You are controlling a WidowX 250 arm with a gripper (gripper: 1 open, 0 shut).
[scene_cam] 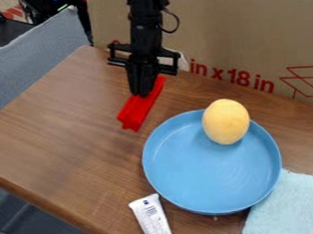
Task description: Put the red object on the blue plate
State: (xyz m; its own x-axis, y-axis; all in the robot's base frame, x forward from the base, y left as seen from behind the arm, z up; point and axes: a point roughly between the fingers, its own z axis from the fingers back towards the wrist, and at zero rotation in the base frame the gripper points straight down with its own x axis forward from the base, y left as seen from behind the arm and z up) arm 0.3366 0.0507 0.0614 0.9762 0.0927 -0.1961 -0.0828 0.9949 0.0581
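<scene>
Nearest, a white tube (151, 220) lies at the table (53, 115) edge, a pale teal cloth (293, 210) at its three o'clock. Beyond them sits the blue plate (203, 176), a yellow-orange fruit (227, 121) at its one o'clock. Farther off, at the plate's eleven o'clock, the gripper (151, 86) is clamped on the red object (140, 103), tilted, lower end apparently clear of the table. Behind stands a cardboard box (255, 43).

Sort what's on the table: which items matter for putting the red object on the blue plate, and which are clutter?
Job items:
- red object, a long bar held near its middle by the gripper, jaws shut on it
- blue plate

Just lying about:
- yellow-orange fruit, on the plate
- white tube
- pale teal cloth
- cardboard box behind
</scene>
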